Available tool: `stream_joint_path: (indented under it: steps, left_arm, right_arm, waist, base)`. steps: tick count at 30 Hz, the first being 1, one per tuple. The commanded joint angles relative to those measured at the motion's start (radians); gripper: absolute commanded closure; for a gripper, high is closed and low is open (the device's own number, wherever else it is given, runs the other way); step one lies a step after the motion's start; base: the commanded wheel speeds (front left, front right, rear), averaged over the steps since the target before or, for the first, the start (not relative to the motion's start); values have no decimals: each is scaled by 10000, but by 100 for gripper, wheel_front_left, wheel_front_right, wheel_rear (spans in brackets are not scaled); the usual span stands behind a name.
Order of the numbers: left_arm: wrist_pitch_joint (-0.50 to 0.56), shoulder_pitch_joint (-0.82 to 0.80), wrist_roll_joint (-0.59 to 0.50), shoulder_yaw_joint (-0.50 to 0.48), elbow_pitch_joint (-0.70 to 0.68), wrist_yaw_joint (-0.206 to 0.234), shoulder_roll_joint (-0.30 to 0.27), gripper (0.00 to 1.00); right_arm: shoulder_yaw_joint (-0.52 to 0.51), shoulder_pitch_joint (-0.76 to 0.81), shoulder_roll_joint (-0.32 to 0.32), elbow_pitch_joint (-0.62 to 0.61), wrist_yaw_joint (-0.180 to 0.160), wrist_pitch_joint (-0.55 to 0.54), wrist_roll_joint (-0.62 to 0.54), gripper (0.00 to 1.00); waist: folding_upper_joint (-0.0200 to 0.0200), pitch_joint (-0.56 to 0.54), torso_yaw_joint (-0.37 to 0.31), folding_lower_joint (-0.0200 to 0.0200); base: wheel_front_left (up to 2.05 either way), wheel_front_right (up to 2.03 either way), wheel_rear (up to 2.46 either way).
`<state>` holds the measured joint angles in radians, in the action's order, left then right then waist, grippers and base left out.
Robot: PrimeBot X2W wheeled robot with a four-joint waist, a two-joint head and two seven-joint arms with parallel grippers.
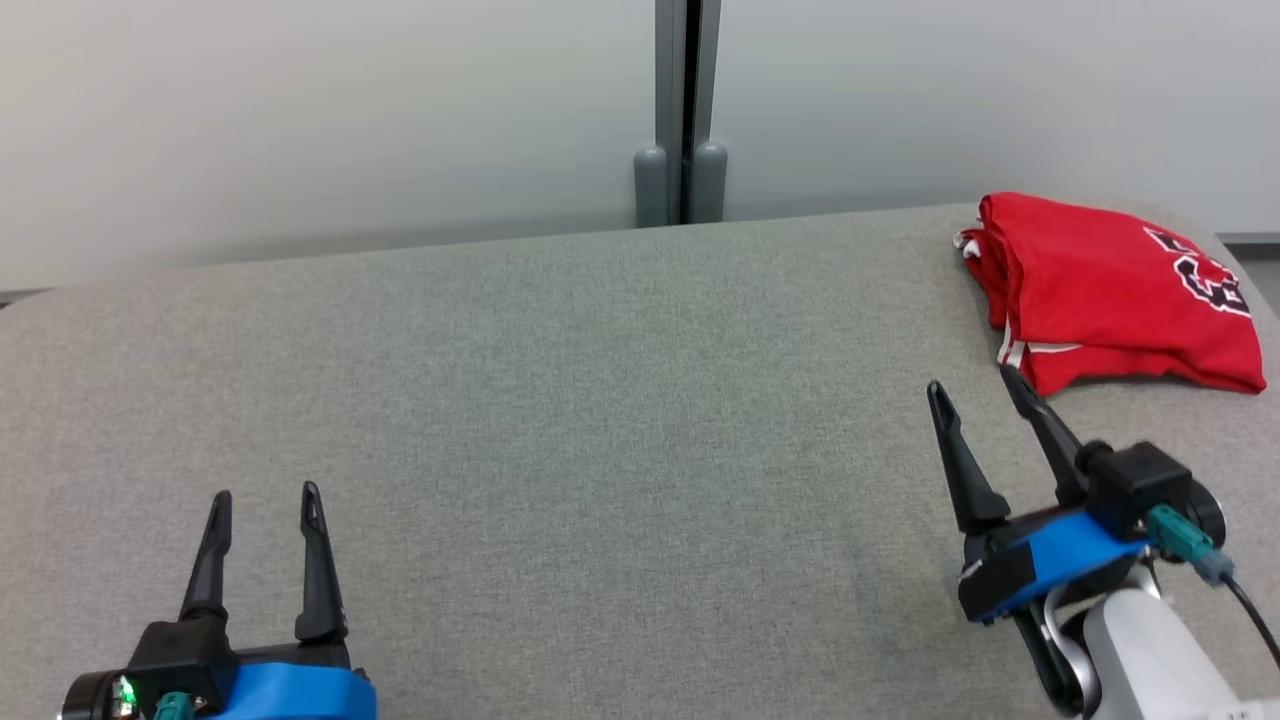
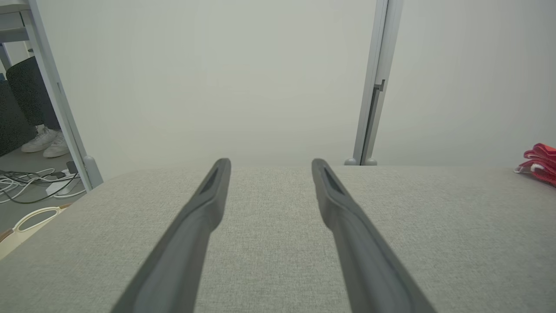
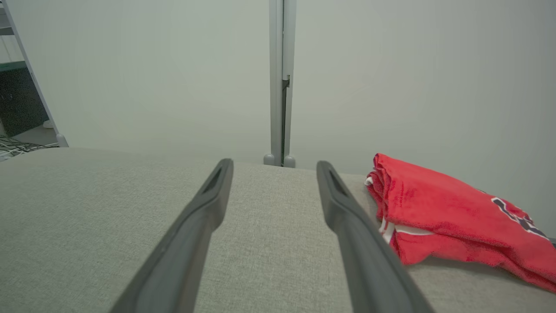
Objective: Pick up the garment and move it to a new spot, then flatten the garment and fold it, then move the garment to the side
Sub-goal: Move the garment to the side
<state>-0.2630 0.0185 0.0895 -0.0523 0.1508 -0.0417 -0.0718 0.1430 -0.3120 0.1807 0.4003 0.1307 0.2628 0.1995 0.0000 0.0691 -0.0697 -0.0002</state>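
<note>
I saw my left hand and right hand wide open, empty, and the upper-right red garment with its print half hidden.

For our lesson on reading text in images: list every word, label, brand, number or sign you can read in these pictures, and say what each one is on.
No text can be read in full.
Lettering on the red garment: dark, white-edged characters, folded over and partly cut off, so not readable.
No other words, numbers or signs can be made out.
</note>
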Motion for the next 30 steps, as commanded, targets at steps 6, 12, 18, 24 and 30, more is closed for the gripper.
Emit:
stream_joint_path:
  steps: [6,12,18,24,30]
  left_arm:
    - [-19,191,-21,209,234,-96,56,0]
    - [-19,137,-64,491,342,-76,110,0]
    - [-19,-35,51,605,445,-86,126,0]
    - [-19,-127,40,614,482,-65,129,0]
    - [-19,-177,58,664,441,-78,136,0]
  right_arm:
    - [-588,1349,-524,-936,2,-43,-222,0]
    - [-1323,2287,-1002,-1928,4,-326,-418,0]
    - [-1658,3032,-1261,-2724,2,-583,-745,0]
    - [-1760,3376,-1311,-3206,2,-885,-563,0]
    - [-1716,3429,-1312,-3334,2,-953,-369,0]
  waist:
    - [0,-447,158,2]
    - [0,-506,316,2]
    - [0,-473,450,2]
    - [0,-421,549,2]
    - [0,-367,594,2]
  base:
    - [0,0,0]
    - [0,0,0]
    - [0,0,0]
    - [0,0,0]
    - [0,0,0]
